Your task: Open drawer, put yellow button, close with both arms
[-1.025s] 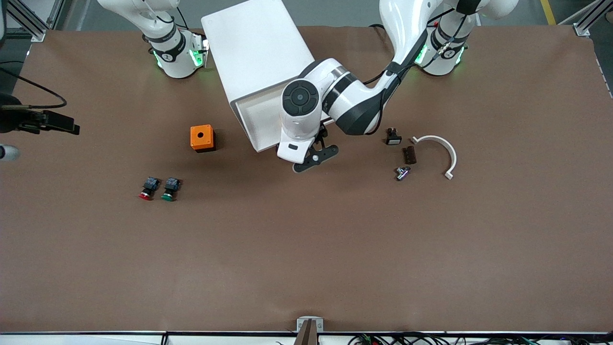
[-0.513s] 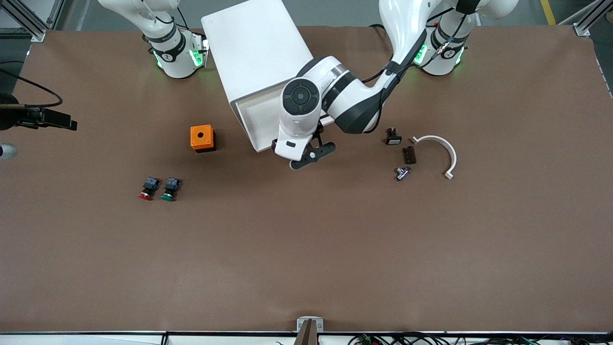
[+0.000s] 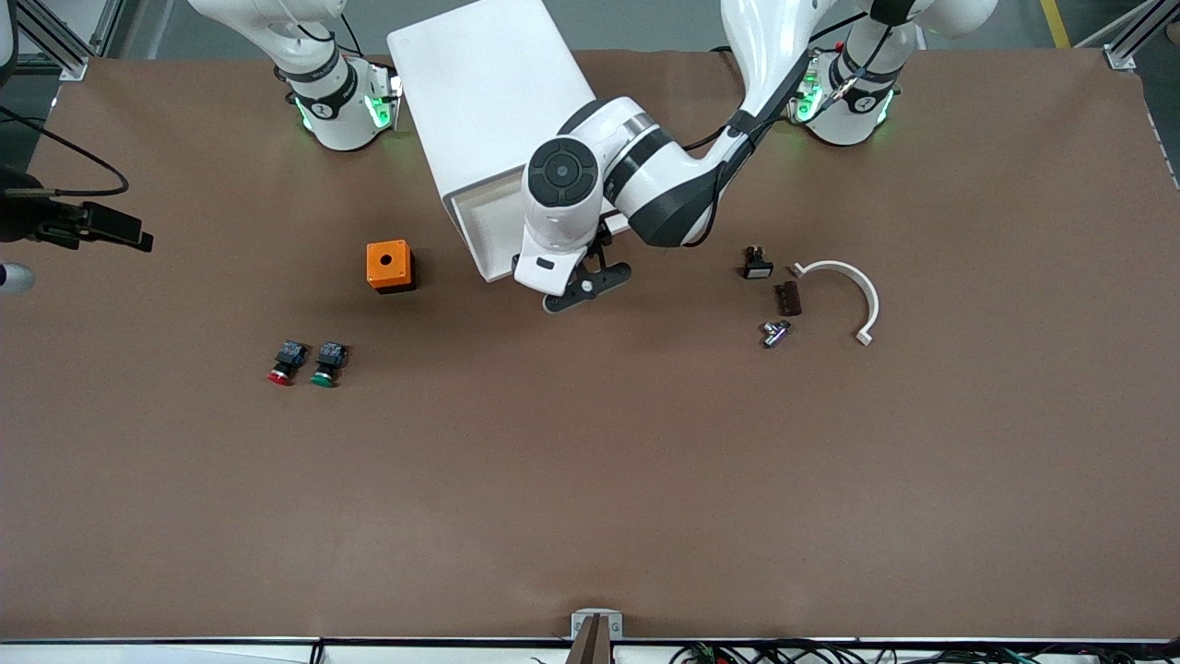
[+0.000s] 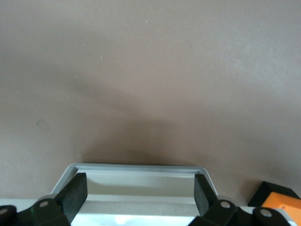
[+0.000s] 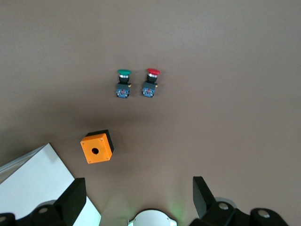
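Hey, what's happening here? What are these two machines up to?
The left arm's end effector, open, is at the front rim of the partly open top drawer of the white cabinet. The right end effector, also open, waits high above the table. The yellow button, red button and green button lie on the table.

Loose parts on the brown table (image 3: 590, 480).
Yellow button (image 3: 389, 266); nearer the camera, red-capped button (image 3: 285, 361) just beside green-capped button (image 3: 327, 362). Toward the left arm's end: white curved clip (image 3: 848, 290), small dark parts (image 3: 786, 298).
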Available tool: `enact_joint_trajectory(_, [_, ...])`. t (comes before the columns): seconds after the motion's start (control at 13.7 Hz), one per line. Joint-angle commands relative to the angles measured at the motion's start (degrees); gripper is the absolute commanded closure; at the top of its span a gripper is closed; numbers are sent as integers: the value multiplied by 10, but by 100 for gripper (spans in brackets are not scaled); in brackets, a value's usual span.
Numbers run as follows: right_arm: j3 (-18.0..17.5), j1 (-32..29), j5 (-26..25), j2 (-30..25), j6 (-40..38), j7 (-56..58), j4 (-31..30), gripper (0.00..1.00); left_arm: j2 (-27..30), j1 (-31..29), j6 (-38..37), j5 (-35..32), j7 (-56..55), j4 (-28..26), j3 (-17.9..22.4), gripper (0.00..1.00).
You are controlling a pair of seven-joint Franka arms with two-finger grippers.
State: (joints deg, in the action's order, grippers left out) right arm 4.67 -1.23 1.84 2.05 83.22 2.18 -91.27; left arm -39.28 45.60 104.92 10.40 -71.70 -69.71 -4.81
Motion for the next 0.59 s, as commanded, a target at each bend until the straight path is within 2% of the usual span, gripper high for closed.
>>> enact_joint_trajectory(0.0, [-8,-11,1,-13,24,3,-15,0,2,2,3,43,1,-4,-3,0])
enact_joint_trajectory(0.29, [-8,-13,-4,-4,20,-2,30,0,2,7,3,56,1,-5,-4,0])
enact_joint_trajectory(0.51, [-8,-12,-3,-4,20,-5,37,0,1,14,3,77,2,-10,-5,0])
